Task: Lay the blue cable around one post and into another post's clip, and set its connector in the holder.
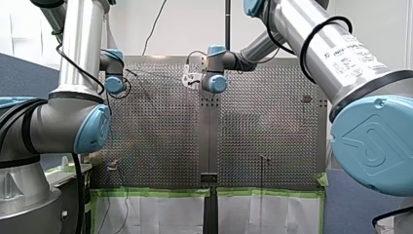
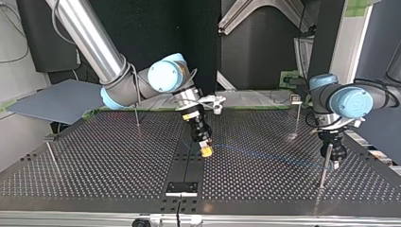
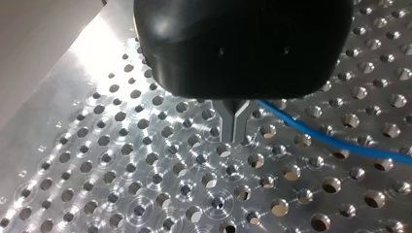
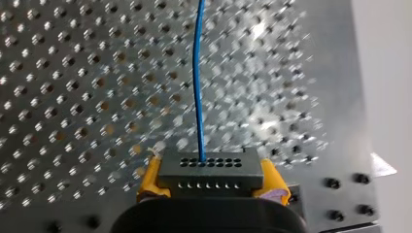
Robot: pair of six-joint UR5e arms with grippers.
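In the right wrist view my right gripper (image 4: 211, 182) has its yellow pads shut on the black connector (image 4: 209, 162). The blue cable (image 4: 198, 82) leaves the connector and runs straight ahead over the plate. In the top view that gripper (image 2: 204, 150) hangs tilted just above the table's middle. From it the cable (image 2: 265, 155) stretches in a gentle curve to my left gripper (image 2: 334, 161). My left gripper's metal fingers (image 3: 234, 138) are shut, and the cable (image 3: 330, 141) leaves them on one side only. A thin post (image 2: 324, 169) stands right beside this gripper.
A black holder block (image 2: 182, 187) sits at the top view's near edge, in the middle. More posts stand around: one with a clip on top (image 2: 296, 100) behind my left gripper, and two others (image 2: 137, 116), (image 2: 51, 152) at the top view's left.
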